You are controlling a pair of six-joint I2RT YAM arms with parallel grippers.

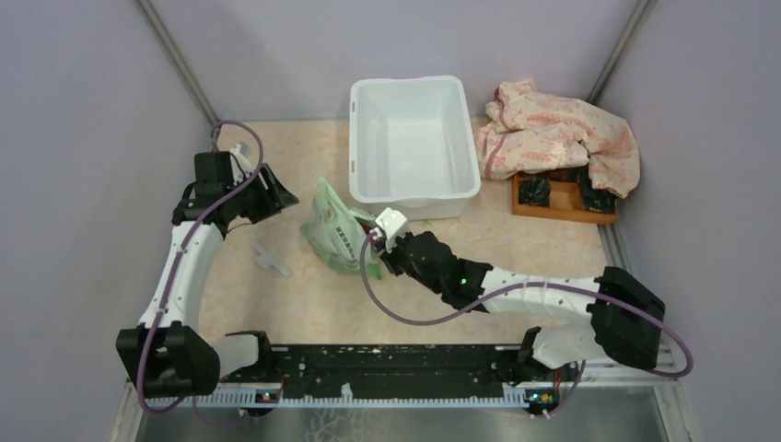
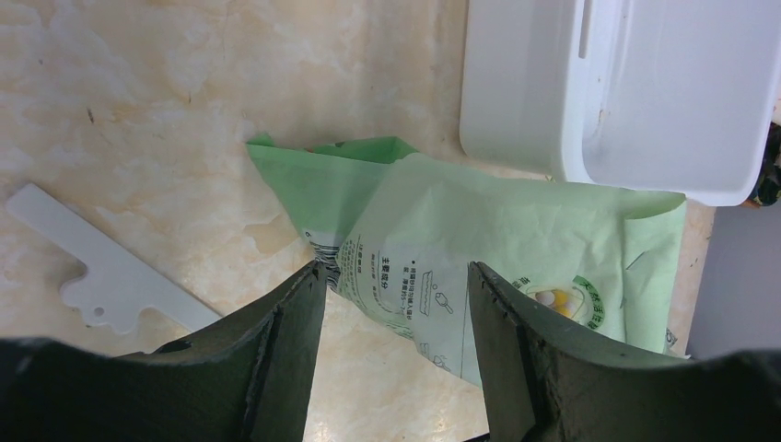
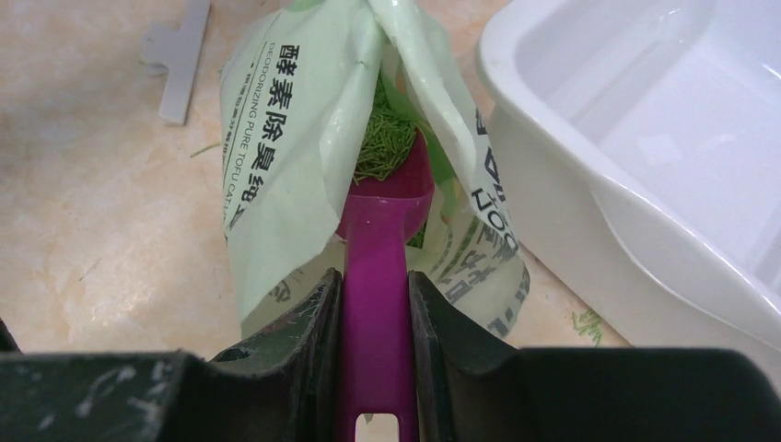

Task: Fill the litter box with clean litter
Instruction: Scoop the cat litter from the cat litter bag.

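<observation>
The litter box (image 1: 414,147) stands at the far middle of the table (image 1: 276,308), its long side running away from the arms and its white floor open to view. The near rim sits just beyond the green-and-white bag (image 1: 333,228). To its right, a crumpled pink cloth (image 1: 562,138) spills over a small wooden tray (image 1: 562,201), leaving only a narrow strip of table between cloth and tub. The right gripper (image 3: 373,281) is closed on the handle of a magenta scoop (image 3: 376,368), with a finger pressed to each side. The scoop's bowl is pushed into the bag's mouth (image 3: 285,138). The clean litter (image 3: 382,138) shows as green granules heaped in the bowl and deeper inside the bag, and a few stray bits (image 3: 585,324) lie on the table against the tub's near wall (image 3: 571,184). From this wrist view the bag's right flap hangs just beside that wall — little room there, more on the left. The left gripper (image 2: 396,272) hangs with its jaws wide apart and nothing between them, aimed at the bag's folded end (image 2: 516,249). Whether its tips touch the bag cannot be told. A flat white plastic piece (image 1: 270,258) lies on bare table left of the bag, well apart from the tub — the widest open stretch runs from there toward the arm bases.
</observation>
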